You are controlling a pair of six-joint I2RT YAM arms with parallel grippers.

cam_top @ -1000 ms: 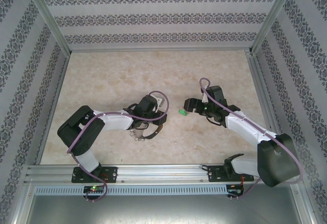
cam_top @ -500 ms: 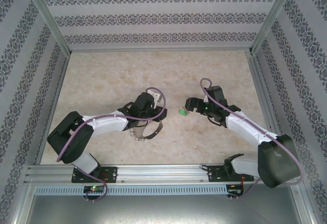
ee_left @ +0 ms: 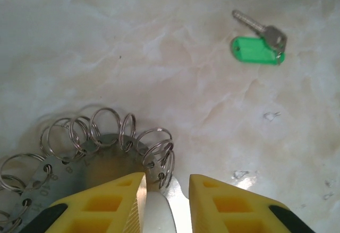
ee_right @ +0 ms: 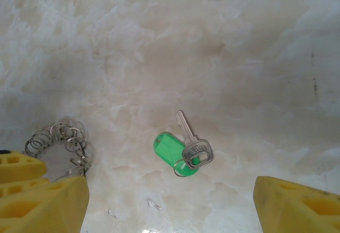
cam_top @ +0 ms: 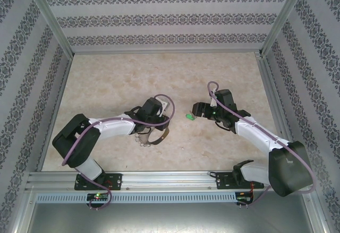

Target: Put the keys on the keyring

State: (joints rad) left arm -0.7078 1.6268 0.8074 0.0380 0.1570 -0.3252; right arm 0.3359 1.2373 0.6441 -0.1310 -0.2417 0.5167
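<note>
While the marbled table (cam_top: 133, 74) carries everything, the right gripper (ee_right: 170, 186) hangs wide open just right of the key (ee_right: 175, 148), not touching it. Left of the key, the left gripper (ee_left: 166, 201), narrowly parted, straddles the keyring (ee_left: 106, 137); whether it pinches cannot be told. The green-headed key lies flat, apart from the keyring.
</note>
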